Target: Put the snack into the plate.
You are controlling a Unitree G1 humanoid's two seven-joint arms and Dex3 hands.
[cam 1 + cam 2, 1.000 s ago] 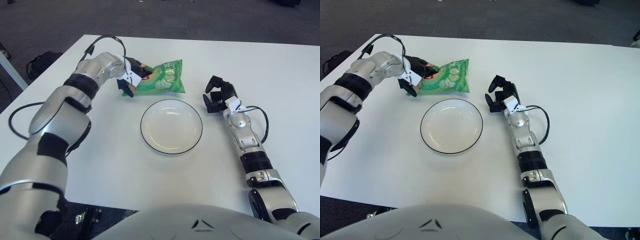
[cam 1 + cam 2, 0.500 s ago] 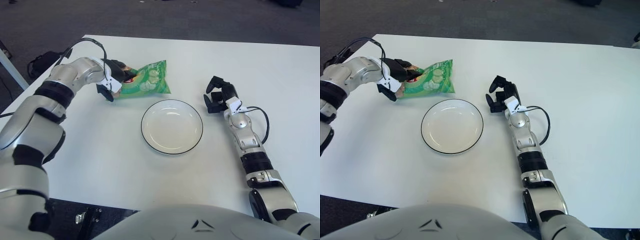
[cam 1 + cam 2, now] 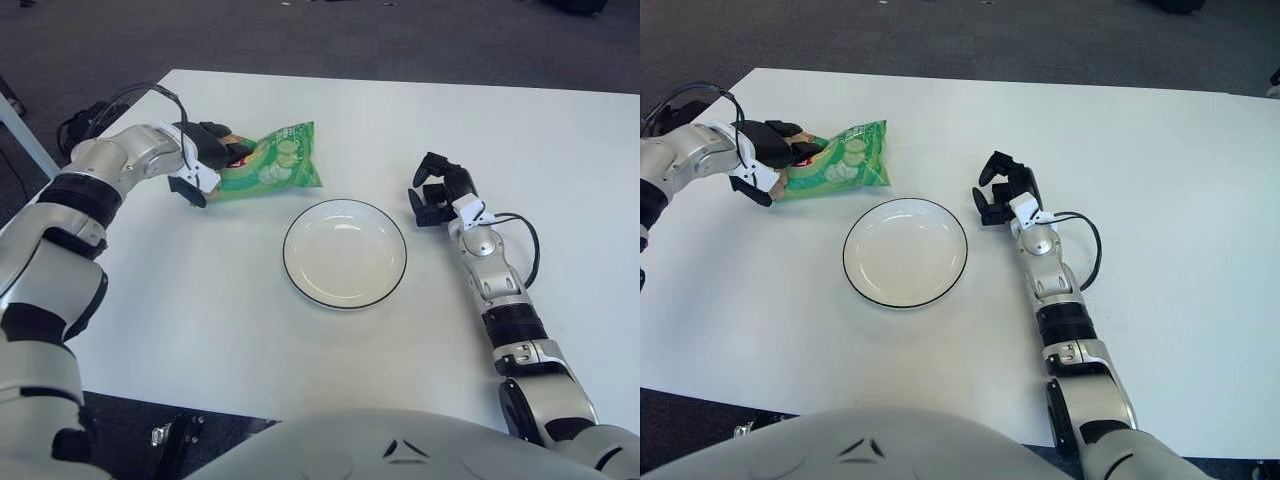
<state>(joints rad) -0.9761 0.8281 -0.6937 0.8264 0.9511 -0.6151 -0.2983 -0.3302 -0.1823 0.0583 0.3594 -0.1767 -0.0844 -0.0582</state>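
A wide white rectangular table (image 3: 250, 330) is standing on dark grey carpet (image 3: 300, 35). At the far left, the left hand (image 3: 203, 160) is pinching one green crinkled plastic snack bag (image 3: 272, 165) by its left end, fingers closed on it; the bag is sitting just beyond the far-left rim of one round white plate with a thin black edge (image 3: 345, 252), not in it. To the right of the plate, the right hand (image 3: 436, 190) is resting on the table, black fingers curled, gripping nothing.

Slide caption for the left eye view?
Left hand grips green snack bag beside empty plate; right hand rests.
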